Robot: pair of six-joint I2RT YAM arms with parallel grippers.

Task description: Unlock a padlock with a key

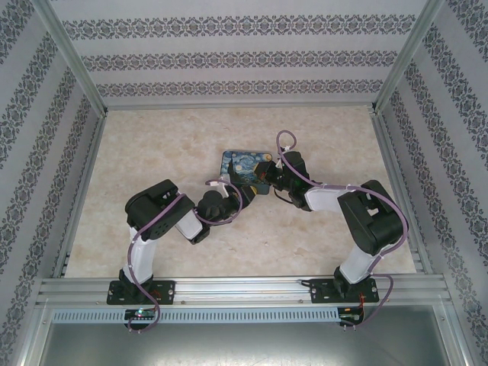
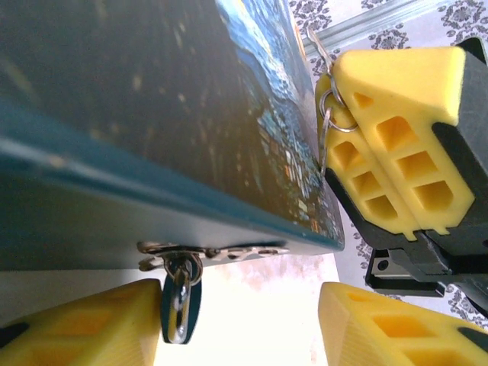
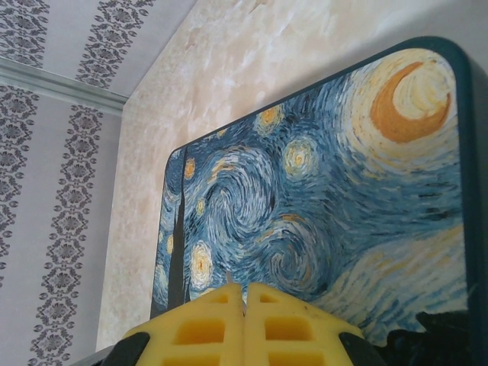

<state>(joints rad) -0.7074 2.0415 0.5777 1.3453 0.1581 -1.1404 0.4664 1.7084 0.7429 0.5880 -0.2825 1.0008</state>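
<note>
The tiny blue padlock (image 2: 179,309) hangs from a silvery hasp (image 2: 221,252) on the front edge of the Starry Night tin (image 2: 152,122). My left gripper (image 2: 240,324) is open around it, and the padlock rests right against the left finger (image 2: 84,328). My right gripper (image 2: 347,99) is shut on the key, whose wire ring (image 2: 329,114) sticks out beside the tin's corner. In the right wrist view a thin metal key tip (image 3: 229,277) pokes out of the shut right gripper (image 3: 244,293) above the tin lid (image 3: 320,191). From above, both grippers (image 1: 227,192) (image 1: 265,181) meet at the tin's (image 1: 242,166) near edge.
The tin sits mid-table on the marbled beige surface (image 1: 168,145). Patterned walls (image 1: 244,61) enclose the back and both sides, with a metal rail (image 1: 244,288) along the near edge. Bare table lies to the left, right and behind the tin.
</note>
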